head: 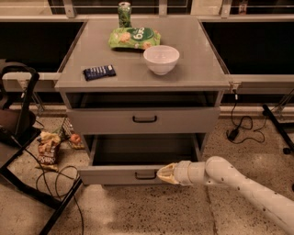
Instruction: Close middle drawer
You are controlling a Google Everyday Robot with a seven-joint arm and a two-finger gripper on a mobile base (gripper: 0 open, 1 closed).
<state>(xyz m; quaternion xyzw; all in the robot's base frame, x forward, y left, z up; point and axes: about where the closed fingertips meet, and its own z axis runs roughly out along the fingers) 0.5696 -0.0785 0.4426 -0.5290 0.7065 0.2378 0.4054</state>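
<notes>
The middle drawer point(115, 175) of the grey cabinet point(73, 75) is pulled far out, and its empty inside shows. Its flat front carries a small black handle point(145, 176). My gripper point(161, 173) reaches in from the lower right on a white arm point(239, 182). It is partly open and empty, and its tan tip rests against the drawer front just right of the handle. Any lowest drawer is hidden behind the open middle drawer.
The top drawer point(143, 120) above stands out slightly. On the cabinet top are a white bowl point(161, 59), a green chip bag point(134, 37), a green can point(124, 13) and a dark blue bar point(99, 71). A black chair frame point(23, 114), cables and snack bags point(47, 149) lie at the left.
</notes>
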